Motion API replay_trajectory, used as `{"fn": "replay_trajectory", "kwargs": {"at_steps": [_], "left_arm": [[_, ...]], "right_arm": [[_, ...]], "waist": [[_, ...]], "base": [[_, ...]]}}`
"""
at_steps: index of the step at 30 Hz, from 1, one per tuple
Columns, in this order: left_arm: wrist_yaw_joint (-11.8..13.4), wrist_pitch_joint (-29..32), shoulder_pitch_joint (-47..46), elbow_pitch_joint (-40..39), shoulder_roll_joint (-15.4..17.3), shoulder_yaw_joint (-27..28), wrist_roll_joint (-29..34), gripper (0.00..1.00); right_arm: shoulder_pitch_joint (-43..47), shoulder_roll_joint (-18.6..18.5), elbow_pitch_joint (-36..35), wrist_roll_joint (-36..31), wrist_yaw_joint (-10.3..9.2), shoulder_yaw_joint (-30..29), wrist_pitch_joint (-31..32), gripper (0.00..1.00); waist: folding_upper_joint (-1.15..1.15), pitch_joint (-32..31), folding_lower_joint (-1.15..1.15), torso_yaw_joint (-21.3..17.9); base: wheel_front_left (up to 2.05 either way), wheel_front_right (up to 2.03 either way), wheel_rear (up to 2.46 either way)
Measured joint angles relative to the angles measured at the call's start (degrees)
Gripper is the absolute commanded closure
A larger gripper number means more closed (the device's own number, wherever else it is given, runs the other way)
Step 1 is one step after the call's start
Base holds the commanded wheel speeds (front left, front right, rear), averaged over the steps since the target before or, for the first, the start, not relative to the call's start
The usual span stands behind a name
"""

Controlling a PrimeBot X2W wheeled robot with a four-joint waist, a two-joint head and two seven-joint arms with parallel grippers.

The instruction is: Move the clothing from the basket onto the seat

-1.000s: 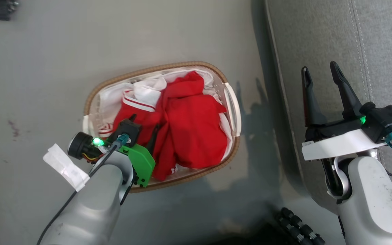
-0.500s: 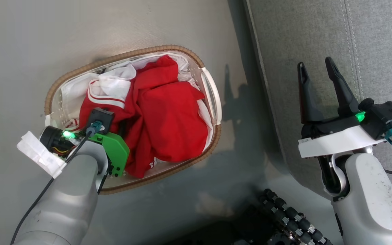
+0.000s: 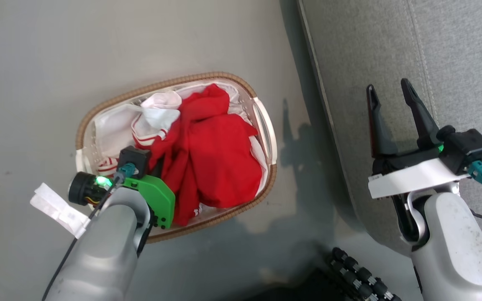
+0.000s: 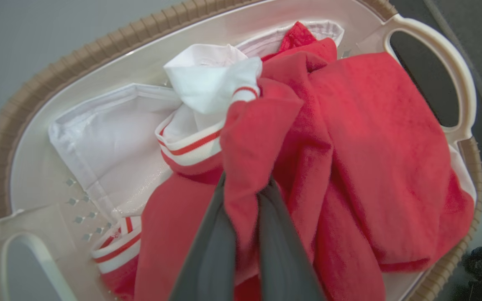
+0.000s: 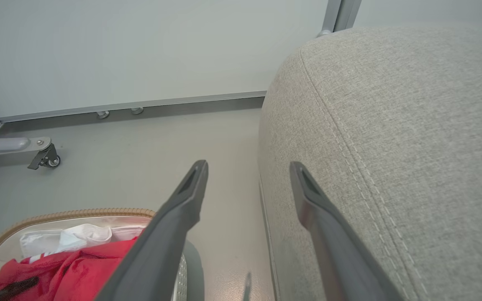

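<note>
**Clothing** (image 3: 216, 167): bright red soft fabric, crumpled in a heap inside the basket (image 3: 174, 81) and massed toward its right half. How many garments are in the heap cannot be told. White ribbed trim (image 4: 191, 146) with red stripes is seen at the heap's far-left edge, folded over a patch of plain white fabric. A second striped band (image 4: 115, 251) is seen low at the basket's near-left end. White marks are visible near the red hem at the near side.

**Grip**: one fold of the red fabric is pinched by the left gripper (image 4: 246, 186). Its two dark fingers are pressed together on the fold, and the cloth is gathered into a ridge between them.

**Basket**: oval, white plastic, with a brown woven-look rim and a cut-out handle at each end. It has no liner; white cloth lies loose in it on the left side. Small perforations are seen in the wall near the left handle.

**Setting**: the basket is set on a grey floor (image 3: 36, 62), just left of the seat (image 3: 391, 42). The seat is grey, fabric-covered, rounded at the edge and double-stitched along a seam.

**Right gripper** (image 3: 388, 85): held over the seat's left edge, well apart from the basket, with its fingers spread and nothing between them.
</note>
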Motion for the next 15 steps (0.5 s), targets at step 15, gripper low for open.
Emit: {"fn": "replay_trajectory", "kwargs": {"at_steps": [15], "left_arm": [[-0.02,0.02,3.27,-14.86,2.97,-9.46,-3.33,1.00]], "right_arm": [[6.75,0.03,4.44,-5.81,0.00,-2.70,0.00,0.00]], "waist": [[0.00,-14.70,0.00,4.63]], "base": [[0.00,0.00,0.00]]}}
